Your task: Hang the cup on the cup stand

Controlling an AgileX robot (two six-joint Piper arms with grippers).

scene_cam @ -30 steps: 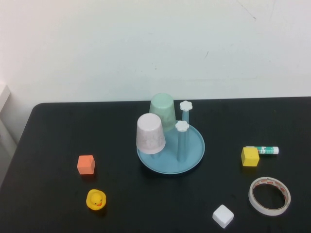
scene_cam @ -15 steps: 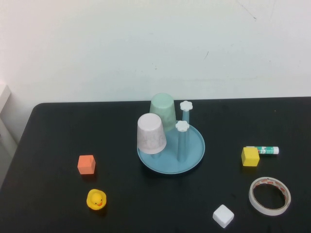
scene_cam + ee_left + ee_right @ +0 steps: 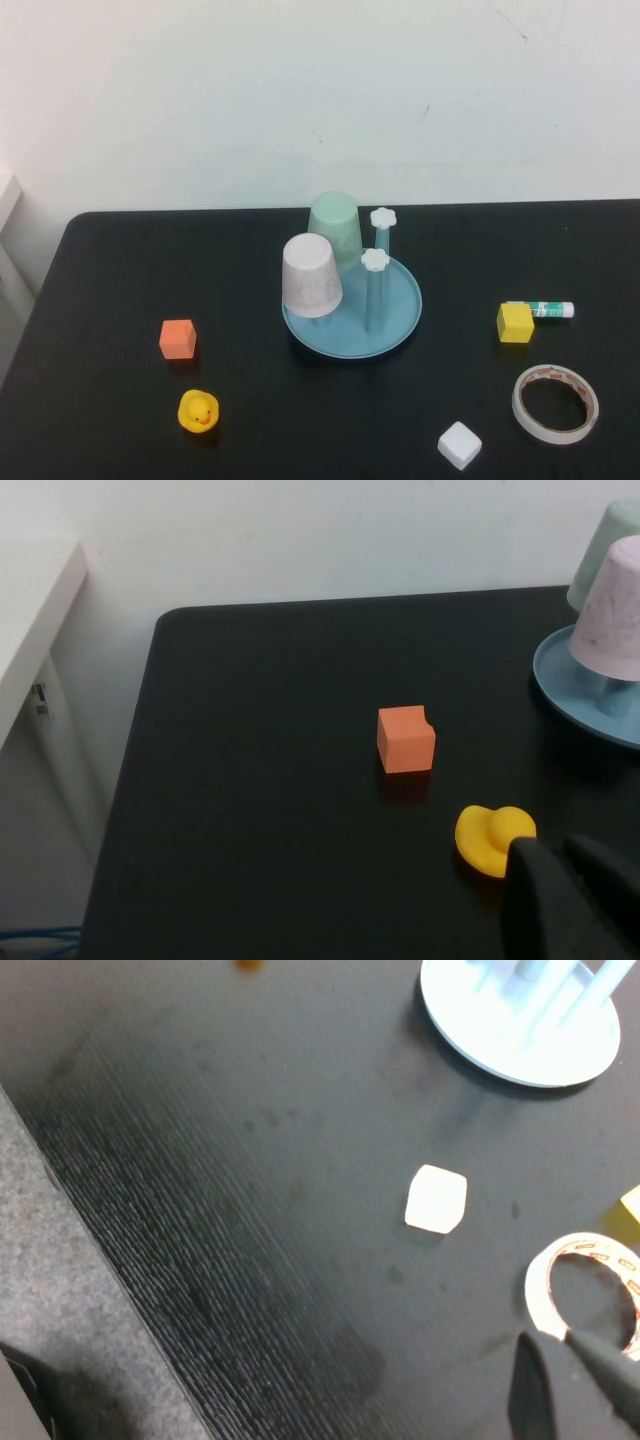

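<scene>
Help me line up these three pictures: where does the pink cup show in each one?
High view: the pink cup sits upside down on the cup stand, mid-table, in front of the green cup.
Left wrist view: the cup is at the right edge, beyond the left gripper.
Right wrist view: the cup is not in it; the right gripper shows low.
Shared landmark: the blue stand.
</scene>
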